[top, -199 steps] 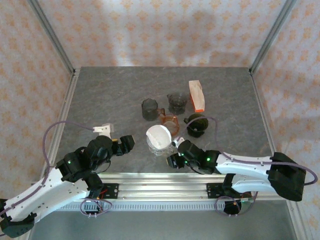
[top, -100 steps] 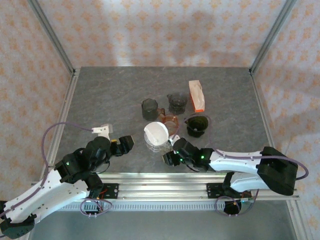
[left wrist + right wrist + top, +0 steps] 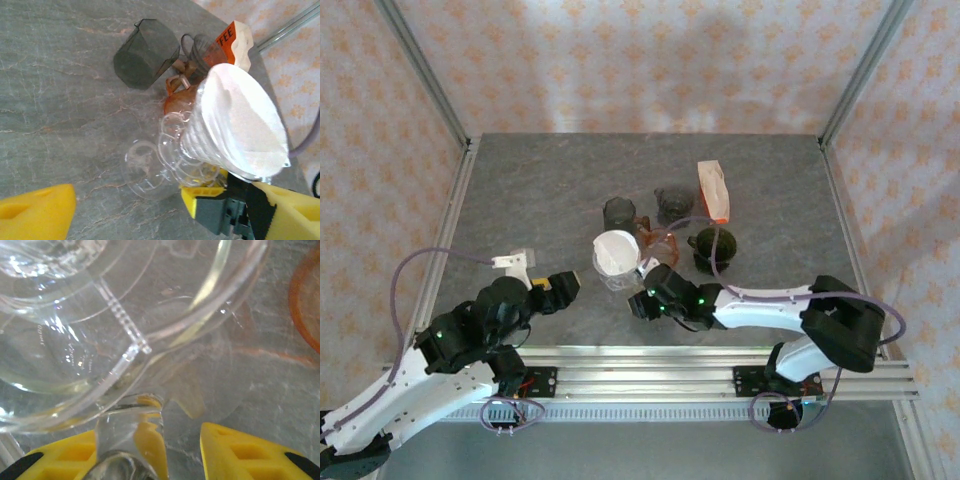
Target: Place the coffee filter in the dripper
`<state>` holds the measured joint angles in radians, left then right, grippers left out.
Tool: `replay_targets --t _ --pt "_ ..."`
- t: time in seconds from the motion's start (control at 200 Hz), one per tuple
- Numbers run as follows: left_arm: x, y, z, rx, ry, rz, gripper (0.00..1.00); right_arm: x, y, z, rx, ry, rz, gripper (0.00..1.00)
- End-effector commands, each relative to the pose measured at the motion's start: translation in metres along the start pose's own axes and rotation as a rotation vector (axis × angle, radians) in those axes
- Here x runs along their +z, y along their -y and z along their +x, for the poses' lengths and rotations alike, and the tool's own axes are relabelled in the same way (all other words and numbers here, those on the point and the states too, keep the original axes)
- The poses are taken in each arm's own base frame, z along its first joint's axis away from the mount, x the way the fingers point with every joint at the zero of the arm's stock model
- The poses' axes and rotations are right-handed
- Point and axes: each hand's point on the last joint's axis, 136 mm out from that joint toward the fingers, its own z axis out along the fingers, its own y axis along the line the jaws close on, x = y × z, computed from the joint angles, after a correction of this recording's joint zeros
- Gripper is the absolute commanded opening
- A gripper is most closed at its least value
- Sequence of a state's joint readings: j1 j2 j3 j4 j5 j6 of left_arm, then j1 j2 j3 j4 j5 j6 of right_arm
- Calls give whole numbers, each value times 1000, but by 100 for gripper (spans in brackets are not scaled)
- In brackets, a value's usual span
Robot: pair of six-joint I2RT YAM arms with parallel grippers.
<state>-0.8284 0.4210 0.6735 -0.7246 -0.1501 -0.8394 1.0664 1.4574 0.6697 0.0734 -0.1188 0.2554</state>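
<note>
The grey stone-patterned table (image 3: 540,190) is bare across its whole left half and along the far strip. A smaller open lane runs down the right side to the metal edge rail (image 3: 842,230). The corner posts (image 3: 420,70) stand outside the surface. All the loose things crowd the middle.

The right arm (image 3: 770,305) lies low across the near edge, reaching leftward. The left arm (image 3: 430,365) angles in from the near-left corner with free table on its far and left sides.

The coffee packet (image 3: 713,190) lies farthest back. The dark round pot (image 3: 714,249) sits nearer, under a loop of cable. Two smoked measuring cups (image 3: 618,217) stand just left of the packet. An amber translucent cup (image 3: 658,240) sits between them and the pot.

The clear dripper (image 3: 200,145) is tilted, just left of the amber cup. The white coffee filter (image 3: 245,120) sits inside the dripper, lining the cone up to the rim.

The right gripper (image 3: 640,293) straddles the dripper's handle. The handle lies against one of its fingers (image 3: 65,457), and a gap shows before the other. I cannot tell whether it is pinched.

The left gripper (image 3: 563,284) is released wide and empty, near the dripper's left side.
</note>
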Motion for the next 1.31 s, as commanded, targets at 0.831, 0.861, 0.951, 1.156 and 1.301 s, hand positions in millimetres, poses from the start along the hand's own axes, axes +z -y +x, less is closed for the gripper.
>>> replay_targets --t 0.831,0.861,0.951,1.156,1.301 --pt "-33 -23 -20 29 85 -71 89 83 -12 -104 -28 159 86 43" --pt "-32 -24 -19 29 84 -71 89 86 -11 -107 -26 159 91 43" --pt "-32 -24 -19 28 84 -73 89 95 -8 -116 -18 158 103 43" --pt "-31 -25 -18 31 81 -80 89 110 -5 -134 -10 147 112 45" --pt "-30 -27 -17 29 78 -82 89 113 -6 -137 -12 146 109 50"
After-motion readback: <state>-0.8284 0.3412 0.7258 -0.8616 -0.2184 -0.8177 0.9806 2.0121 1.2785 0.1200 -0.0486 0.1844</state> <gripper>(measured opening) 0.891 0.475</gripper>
